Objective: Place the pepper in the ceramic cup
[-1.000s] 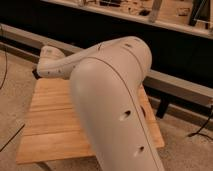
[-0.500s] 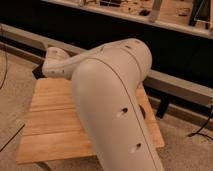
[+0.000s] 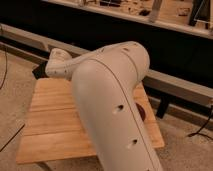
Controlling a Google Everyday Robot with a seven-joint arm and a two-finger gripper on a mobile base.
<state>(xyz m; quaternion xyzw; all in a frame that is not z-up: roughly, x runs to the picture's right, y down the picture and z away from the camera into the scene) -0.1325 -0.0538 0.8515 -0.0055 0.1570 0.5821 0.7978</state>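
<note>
Primary hazard: loss or misplacement of the small orange-red elongated pepper. Cause: no confirmed hold. Fully closed, jaws together, at the end effector, located over the pale slatted wooden bench point(image 3: 50, 125), hidden behind the large white robot arm point(image 3: 115, 110). Cannot tell whether closed on anything; the jaws are hidden from view. Treat as a possible empty closure, or as a pinch on a thin part, likely to slip during transport.

Secondary hazard: a drop outside the ceramic cup, or a knock against it. Cause: most of the bench masked by the arm; cup not identifiable. Note only a dark reddish rounded shape point(image 3: 142, 111) on the bench at the right edge of the arm, identity uncertain.

Pepper appearance and position: not visible anywhere. Presumably hidden behind the arm or inside the closed jaws. Verify before any move toward the cup.
</note>
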